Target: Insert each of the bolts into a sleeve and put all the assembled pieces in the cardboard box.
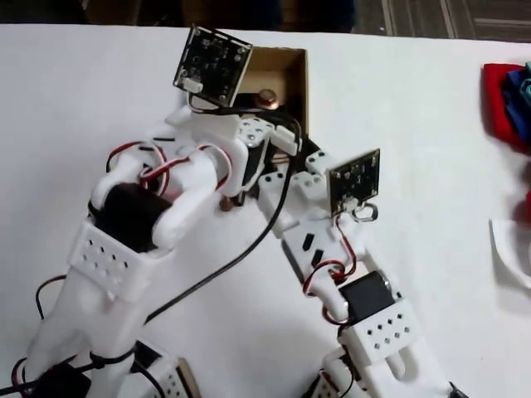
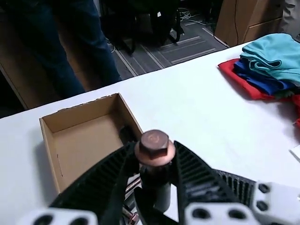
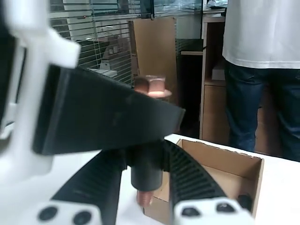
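1. Bolt (image 2: 154, 143), copper hex head up, is standing upright between the left gripper (image 2: 155, 154) jaws, which are clamping it just under the head.
2. Its shank is running down into a dark sleeve (image 3: 146, 176) right below those jaws. The copper tip is poking out under the sleeve.
3. White table (image 2: 201, 108) is carrying the whole setup. The cardboard box (image 2: 79, 115) is sitting open-topped just beyond the jaws, apart from them.
4. A dark piece (image 3: 243, 201) is lying in a corner of the box. I cannot tell what it is.
5. Folded clothes (image 2: 267, 65) in red, blue and teal are lying well off to one side of the jaws, at the table edge.
6. Room behind: dark striped floor (image 2: 164, 47) and brown cabinets (image 2: 239, 18) are showing past the table. Window blinds (image 3: 93, 42) and a wooden shelf unit (image 3: 213, 70) are showing in the right wrist view.
7. Left arm (image 1: 124, 224) is stretching forward toward the box, wrist bent down over the bolt.
8. Right arm (image 1: 365, 307) is angling in from the other side, and both wrists are meeting just short of the box's near wall.
9. Right gripper (image 3: 146, 161) jaws are pinching the sleeve from both sides, directly beneath the left jaws.
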`<state>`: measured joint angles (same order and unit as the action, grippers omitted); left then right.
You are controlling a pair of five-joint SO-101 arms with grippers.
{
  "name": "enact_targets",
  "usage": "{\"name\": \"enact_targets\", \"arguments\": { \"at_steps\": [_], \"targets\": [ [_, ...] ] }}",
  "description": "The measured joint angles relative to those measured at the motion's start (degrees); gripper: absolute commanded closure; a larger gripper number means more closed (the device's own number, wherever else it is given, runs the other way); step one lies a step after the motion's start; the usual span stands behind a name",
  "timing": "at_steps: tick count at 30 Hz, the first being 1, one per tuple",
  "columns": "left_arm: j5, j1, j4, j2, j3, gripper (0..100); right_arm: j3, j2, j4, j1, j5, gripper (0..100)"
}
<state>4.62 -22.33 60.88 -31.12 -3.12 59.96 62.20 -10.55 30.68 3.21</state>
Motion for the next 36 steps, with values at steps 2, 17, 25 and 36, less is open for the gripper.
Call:
{"name": "enact_targets", "arguments": {
  "at_steps": [2,17,25,36],
  "targets": [
    [0.1,0.0,0.0,-0.9,-0.1,87,0.0,0.0,0.0,0.2,0.0,97.7],
    [-0.1,0.1,4.0,-7.2,0.0,87,0.4,-0.1,-0.4,0.1,0.0,97.7],
    [-6.8,13.8,4.0,-7.2,-0.1,92,1.7,-1.1,-3.2,-3.0,0.0,97.8],
    [-10.7,32.8,-9.7,-7.2,-35.1,92,-23.5,-42.1,-19.6,-9.2,0.0,97.8]
  ]
}}
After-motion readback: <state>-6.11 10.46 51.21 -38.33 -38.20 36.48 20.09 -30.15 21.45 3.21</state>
